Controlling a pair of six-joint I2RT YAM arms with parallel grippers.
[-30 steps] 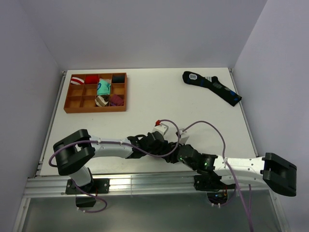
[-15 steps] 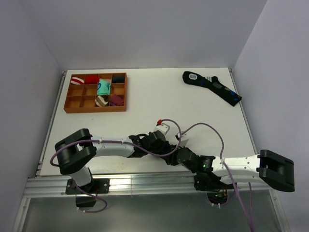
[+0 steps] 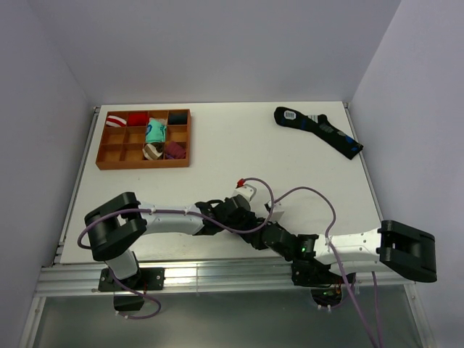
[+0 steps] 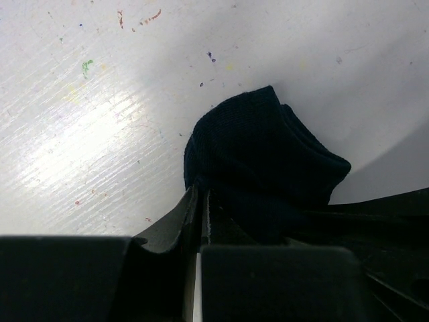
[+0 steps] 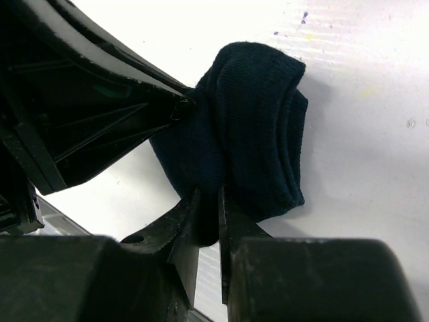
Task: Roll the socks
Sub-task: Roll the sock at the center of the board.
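The socks point(image 4: 261, 157) are a dark navy bundle, partly rolled, lying on the white table; they also show in the right wrist view point(image 5: 258, 127). My left gripper point(image 4: 201, 201) is shut on the bundle's near edge. My right gripper point(image 5: 209, 201) is shut on a fold at its lower edge, and the left gripper's fingers point(image 5: 127, 114) touch the bundle from the left there. In the top view the left gripper point(image 3: 245, 222) and right gripper point(image 3: 259, 233) meet near the table's front edge, and the socks are hidden between them.
A brown compartment tray point(image 3: 101, 154) with colourful sock bundles stands at the back left. A long black sock with blue patches and a white label point(image 3: 317, 130) lies at the back right. Cables point(image 3: 290, 192) loop above both wrists.
The right arm has lowered its gripper a little. The left gripper has stayed closed on the socks, and the right gripper has closed on them too.
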